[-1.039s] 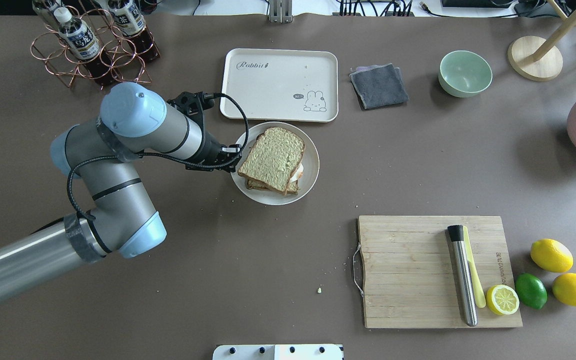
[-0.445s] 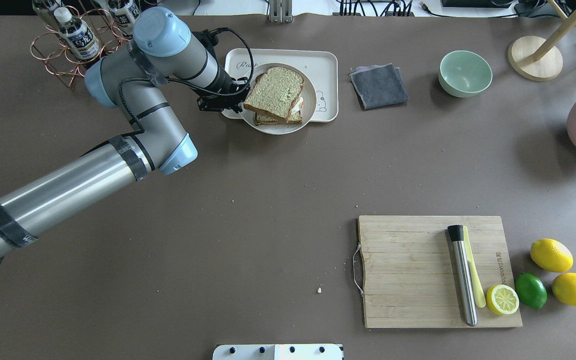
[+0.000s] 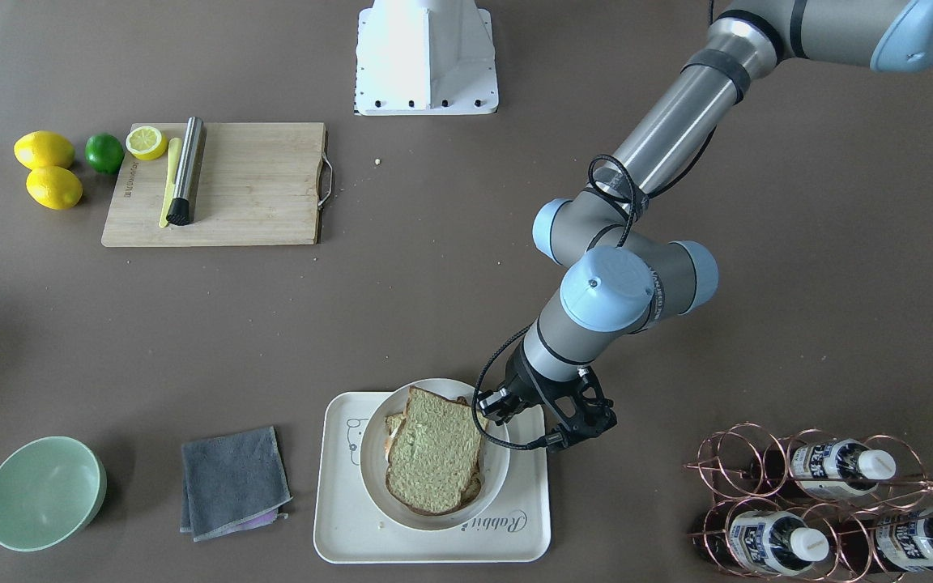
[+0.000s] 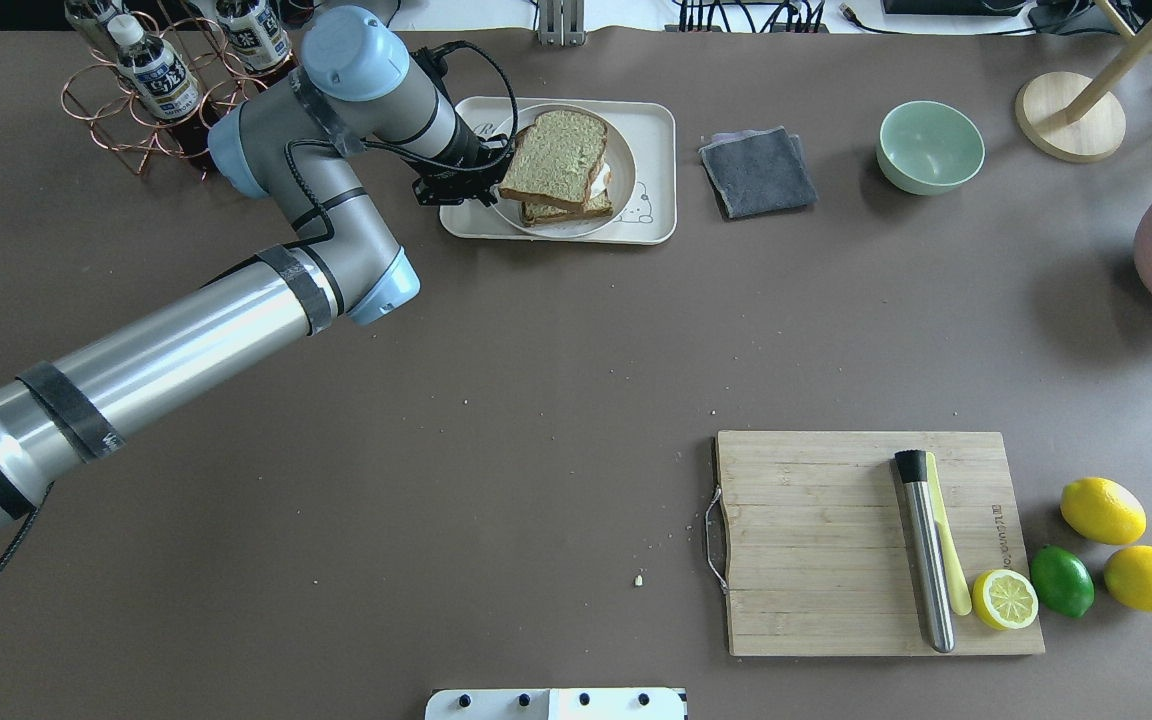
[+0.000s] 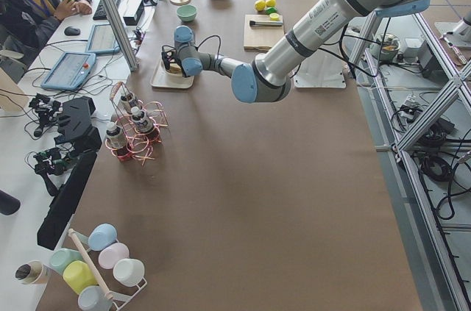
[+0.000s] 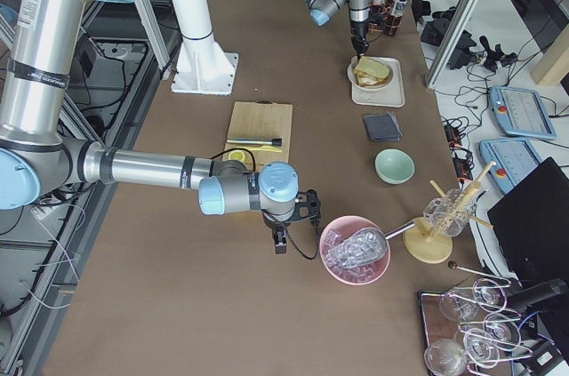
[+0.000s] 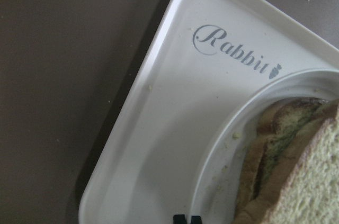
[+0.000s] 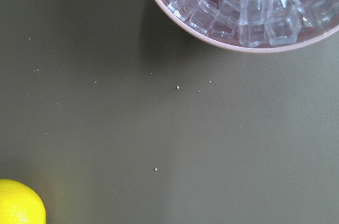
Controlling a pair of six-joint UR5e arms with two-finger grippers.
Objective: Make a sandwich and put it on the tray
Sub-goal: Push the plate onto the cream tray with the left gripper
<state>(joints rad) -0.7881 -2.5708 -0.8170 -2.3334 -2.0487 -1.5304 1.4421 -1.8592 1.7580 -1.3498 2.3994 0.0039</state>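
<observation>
The sandwich (image 4: 556,158), two wholegrain slices with egg white showing at the edge, lies on a round white plate (image 4: 624,165). The plate is over the cream tray (image 4: 651,130) marked "Rabbit"; I cannot tell whether it touches the tray. My left gripper (image 4: 491,190) is shut on the plate's left rim. The front-facing view shows the gripper (image 3: 492,405), the sandwich (image 3: 434,453), the plate (image 3: 373,461) and the tray (image 3: 337,526). In the left wrist view the fingertips (image 7: 186,218) pinch the plate's rim (image 7: 222,150) above the tray (image 7: 175,118). My right gripper (image 6: 280,243) shows only in the exterior right view; it is open.
A copper rack with bottles (image 4: 176,90) stands left of the tray, close to my left arm. A grey cloth (image 4: 758,172) and a green bowl (image 4: 930,147) lie to its right. A cutting board (image 4: 816,540) with a muddler and lemons is near right. A pink ice bowl (image 8: 265,49) is beside my right gripper.
My left arm has carried the plate with the sandwich from the table in front of the tray, away from me, to over the tray.
</observation>
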